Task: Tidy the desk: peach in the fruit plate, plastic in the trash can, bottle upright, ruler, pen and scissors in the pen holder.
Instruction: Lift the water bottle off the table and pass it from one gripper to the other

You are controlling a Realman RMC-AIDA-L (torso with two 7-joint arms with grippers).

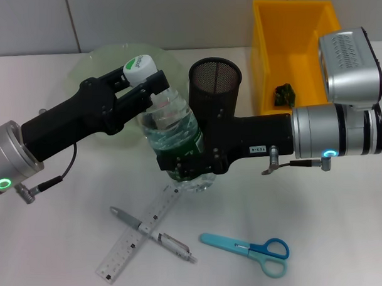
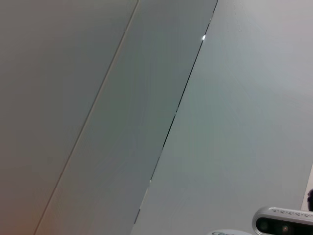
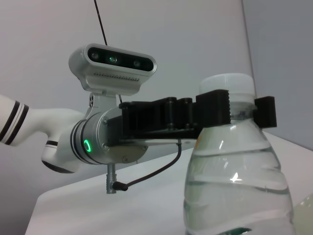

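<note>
Bottle [image 1: 172,133] pinched by both end effectors, left [image 3: 238,108] at neck (right wrist view), right [image 1: 189,166] low.

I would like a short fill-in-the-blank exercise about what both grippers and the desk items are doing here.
1. Both grippers hold the ____.
2. The left gripper grips it at the neck; the right gripper grips it near the ____.
3. The pen lies across the ____.
4. The scissors have ____ handles.

Missing words: bottle; base; ruler; blue
</note>
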